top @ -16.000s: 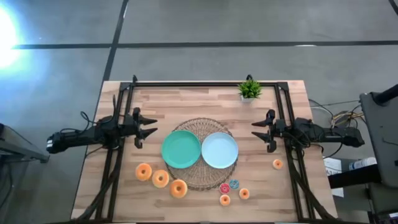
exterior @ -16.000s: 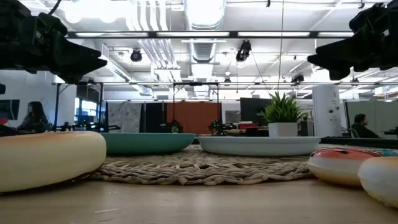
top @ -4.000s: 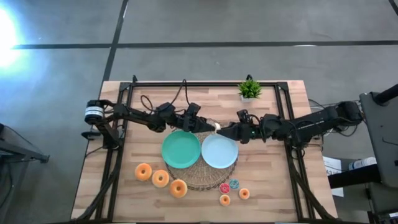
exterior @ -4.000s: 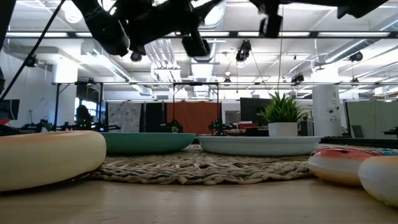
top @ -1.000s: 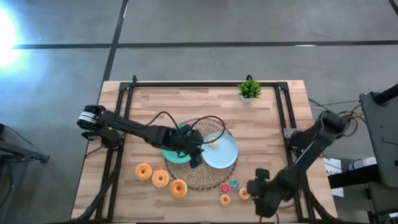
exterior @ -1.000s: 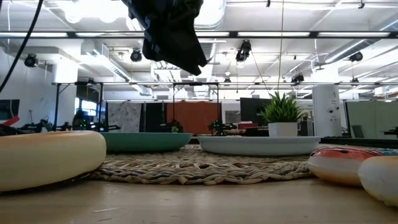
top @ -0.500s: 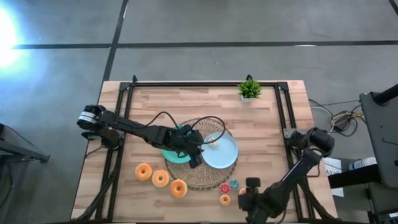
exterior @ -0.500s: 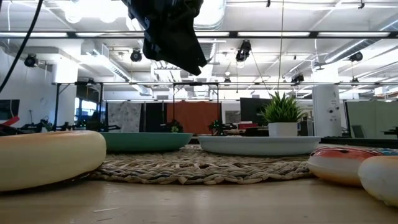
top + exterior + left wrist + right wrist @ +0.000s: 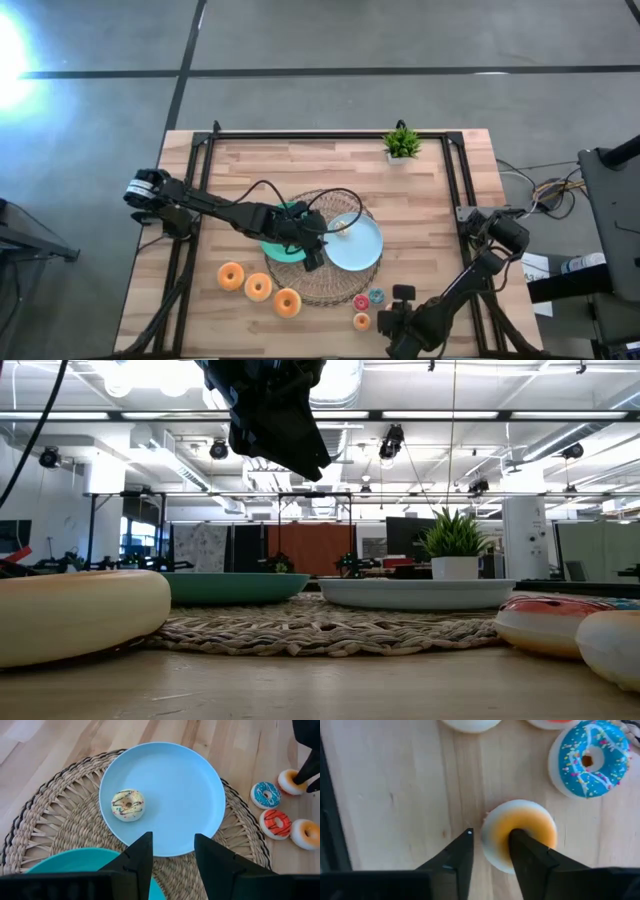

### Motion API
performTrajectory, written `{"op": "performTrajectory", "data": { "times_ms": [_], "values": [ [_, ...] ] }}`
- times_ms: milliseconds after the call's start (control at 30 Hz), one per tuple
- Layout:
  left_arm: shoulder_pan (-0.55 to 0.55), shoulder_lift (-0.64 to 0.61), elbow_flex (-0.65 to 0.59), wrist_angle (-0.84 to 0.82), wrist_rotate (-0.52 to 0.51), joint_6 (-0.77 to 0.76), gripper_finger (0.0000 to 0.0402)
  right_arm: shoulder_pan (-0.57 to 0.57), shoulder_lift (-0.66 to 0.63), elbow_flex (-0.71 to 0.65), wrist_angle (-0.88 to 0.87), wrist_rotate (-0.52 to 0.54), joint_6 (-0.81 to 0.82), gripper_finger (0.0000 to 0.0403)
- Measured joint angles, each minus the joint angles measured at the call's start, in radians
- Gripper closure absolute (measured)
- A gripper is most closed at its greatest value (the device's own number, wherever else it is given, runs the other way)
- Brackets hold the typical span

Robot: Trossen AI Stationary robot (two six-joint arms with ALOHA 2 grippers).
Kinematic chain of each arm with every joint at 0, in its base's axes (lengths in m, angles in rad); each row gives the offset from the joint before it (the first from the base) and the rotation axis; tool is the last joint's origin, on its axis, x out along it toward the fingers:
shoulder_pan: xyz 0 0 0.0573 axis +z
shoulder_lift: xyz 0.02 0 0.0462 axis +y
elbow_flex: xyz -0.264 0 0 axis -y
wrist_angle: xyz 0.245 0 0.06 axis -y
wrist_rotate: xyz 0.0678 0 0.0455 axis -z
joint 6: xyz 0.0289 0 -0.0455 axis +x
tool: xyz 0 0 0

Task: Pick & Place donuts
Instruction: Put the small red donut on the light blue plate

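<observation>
Near the table's front edge, right gripper is down on a small orange donut, fingers straddling its rim, one outside and one in the hole, parted, not clamped. Blue small donut lies just beside it; red small donut sits next to that, and another orange one nearby. Left gripper hovers over the woven mat at the seam between green plate and light-blue plate, fingers apart and holding nothing. A small white donut with dark drizzle lies on the light-blue plate, off-centre. Three larger orange-tan donuts sit in a row on the table by the mat's front left. Potted plant stands at the far edge.
</observation>
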Motion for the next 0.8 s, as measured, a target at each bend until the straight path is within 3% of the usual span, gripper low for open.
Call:
{"op": "performTrajectory", "data": {
  "times_ms": [233,400,567,667,800],
  "values": [
    [0.0,0.0,0.0,0.0,0.0,0.0,0.0283,-0.034,-0.091,-0.074,0.005,0.031,0.19,0.0382],
    [0.0,0.0,0.0,0.018,0.0,0.001,0.0283,-0.062,-0.26,-0.224,0.056,0.091,0.41,0.0393],
    [0.0,0.0,0.0,0.055,0.037,-0.015,0.0283,-0.083,-0.547,-0.506,0.341,0.127,0.619,0.0394],
    [0.012,0.005,0.0,0.06,0.124,-0.049,0.0283,-0.087,-0.729,-0.679,0.552,0.29,0.761,0.0394],
    [0.027,0.008,0.0,0.073,0.128,-0.073,0.0283,-0.089,-0.902,-0.831,0.746,0.681,0.889,0.0393]
  ]
}}
